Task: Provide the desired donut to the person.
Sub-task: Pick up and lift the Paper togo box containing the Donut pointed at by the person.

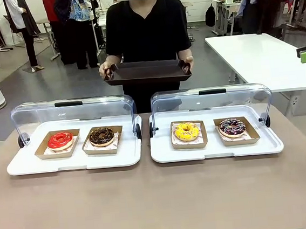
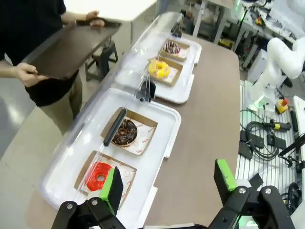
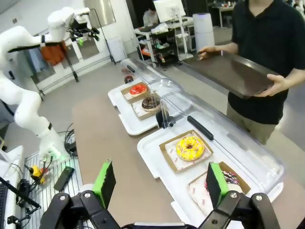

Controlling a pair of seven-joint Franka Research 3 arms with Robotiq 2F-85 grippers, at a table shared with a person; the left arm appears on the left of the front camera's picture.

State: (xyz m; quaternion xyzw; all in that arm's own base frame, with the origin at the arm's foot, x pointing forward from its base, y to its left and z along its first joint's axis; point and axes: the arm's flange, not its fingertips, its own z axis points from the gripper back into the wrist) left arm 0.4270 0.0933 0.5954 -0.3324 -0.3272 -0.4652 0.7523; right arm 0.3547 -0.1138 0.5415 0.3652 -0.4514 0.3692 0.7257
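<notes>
Two white lidded trays (image 1: 18, 167) (image 1: 164, 155) near the tabletop's (image 1: 161, 200) far edge carry four donuts: red-iced (image 1: 60, 139), chocolate (image 1: 102, 135), yellow (image 1: 186, 131), purple-glazed (image 1: 232, 127). Beyond that edge, the person in black (image 1: 145, 28) holds one dark serving tray (image 1: 148, 71). The wrist views show the left hand (image 2: 167, 180) and right hand (image 3: 161, 180) spread wide, holding nothing.

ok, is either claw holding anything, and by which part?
Neither. The left claw and right claw are both open and empty. The person holds a dark brown tray, with hands on its two short ends.
</notes>
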